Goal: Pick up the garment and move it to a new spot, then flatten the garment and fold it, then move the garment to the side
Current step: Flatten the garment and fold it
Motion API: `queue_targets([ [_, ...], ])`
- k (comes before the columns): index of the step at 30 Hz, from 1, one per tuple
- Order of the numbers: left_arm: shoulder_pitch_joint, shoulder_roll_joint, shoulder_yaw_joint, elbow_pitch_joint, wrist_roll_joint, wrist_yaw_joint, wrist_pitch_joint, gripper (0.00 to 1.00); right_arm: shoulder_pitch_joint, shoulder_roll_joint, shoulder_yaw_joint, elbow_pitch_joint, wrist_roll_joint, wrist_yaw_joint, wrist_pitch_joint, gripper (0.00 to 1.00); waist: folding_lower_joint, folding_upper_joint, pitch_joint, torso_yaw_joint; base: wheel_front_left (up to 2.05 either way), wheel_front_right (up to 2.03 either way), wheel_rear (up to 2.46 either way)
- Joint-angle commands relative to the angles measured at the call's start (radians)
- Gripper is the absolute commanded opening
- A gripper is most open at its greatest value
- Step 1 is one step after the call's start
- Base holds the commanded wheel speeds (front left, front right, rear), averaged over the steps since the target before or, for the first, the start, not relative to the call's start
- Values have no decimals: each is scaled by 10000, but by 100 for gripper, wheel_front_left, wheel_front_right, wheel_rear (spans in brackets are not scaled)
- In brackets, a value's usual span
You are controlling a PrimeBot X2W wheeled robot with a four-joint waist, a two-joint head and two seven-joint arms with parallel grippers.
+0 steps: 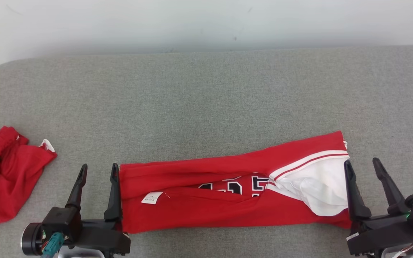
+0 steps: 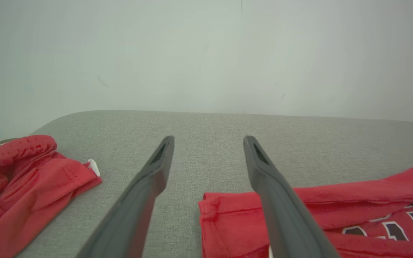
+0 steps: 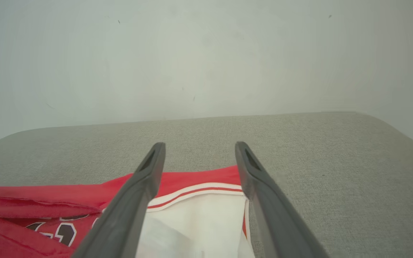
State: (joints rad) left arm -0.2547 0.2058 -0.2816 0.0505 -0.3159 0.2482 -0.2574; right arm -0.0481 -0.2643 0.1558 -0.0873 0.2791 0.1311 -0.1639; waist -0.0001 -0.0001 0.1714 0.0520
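Red garment (image 1: 199,211) lying as a long folded band on the grey fabric-covered worktop (image 1: 206,100), close to the near edge and roughly midway between the left and right edges. The left end effector (image 1: 99,168) stands at the band's left end and the right end effector (image 1: 362,163) at its right end. Both have their fingers apart and hold nothing. On each, the inner finger lies just at or over the cloth's end; contact cannot be told.

Judged stage: folding is largely made, and moving the garment aside is not yet done.

Risks. The fold is loose. The upper layers gape along the middle, exposing dark numerals (image 1: 228,187) and a white inner panel (image 1: 321,186), with a small white label (image 1: 152,197) turned out. A pinch that takes only the top layer would likely peel the band open. Unequal lift or pull between the two arms would probably skew or stretch it. The band's nearness to the near edge leaves little margin, so a drag toward the robot could spill cloth over that edge.

Surroundings. A second red garment (image 1: 2,175) lies crumpled at the left edge, well apart from the band. It occupies that side, and its matching colour could confuse a grasp there. The far half and the right side of the worktop carry nothing. A pale wall (image 1: 206,21) stands behind the far edge.
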Motion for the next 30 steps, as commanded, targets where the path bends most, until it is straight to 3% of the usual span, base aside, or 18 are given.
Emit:
queue_targets([
  [1,39,2,34,91,88,-6,-67,100,124,25,34,44,-5,-5,-59,100,1,1,-48,23,0,0,0],
  [14,-41,-267,151,70,372,-248,-78,100,82,89,-451,701,286,-5,127,100,1,1,124,227,0,0,0],
  [30,-322,-658,144,273,603,-544,-79,100,-976,150,-108,4735,1125,-6,-338,100,1,1,558,504,0,0,0],
])
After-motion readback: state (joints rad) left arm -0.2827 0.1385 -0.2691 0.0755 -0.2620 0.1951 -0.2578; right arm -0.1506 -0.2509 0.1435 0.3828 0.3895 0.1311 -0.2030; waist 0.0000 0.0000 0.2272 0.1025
